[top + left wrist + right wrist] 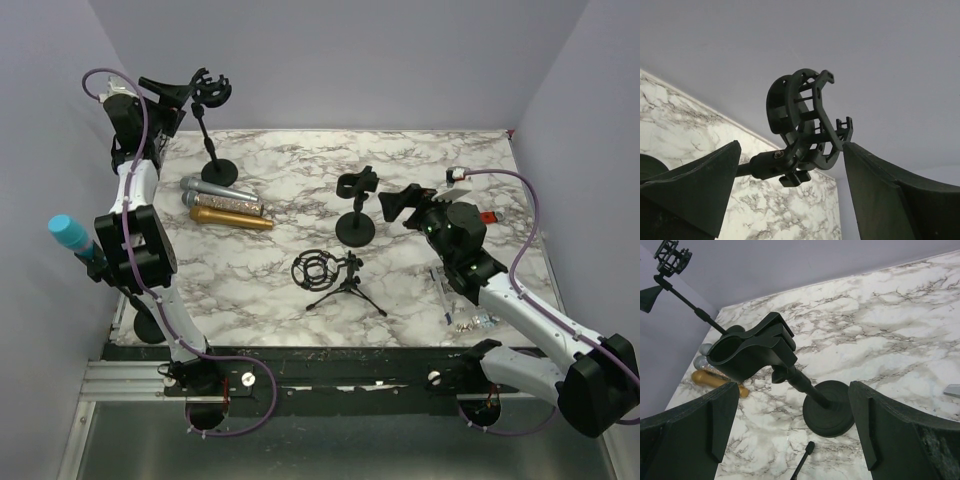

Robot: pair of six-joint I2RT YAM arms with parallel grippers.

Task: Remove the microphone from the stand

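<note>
Three microphones (222, 201): lying on the table (420, 160), just beside the base of the rear-left stand (211, 148).
Left gripper (791, 147): fingers spread, both just short of the shock mount (800, 117).
Right gripper (792, 387): spread wide just to the right of the clip stand (752, 352).

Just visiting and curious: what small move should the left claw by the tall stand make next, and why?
Probably ease the left gripper back from the shock mount. Its jaws stand open just short of it, the mount looks empty, and three microphones lie on the table.

Gold microphone (232, 216), grey-veined marble table (300, 180)
</note>
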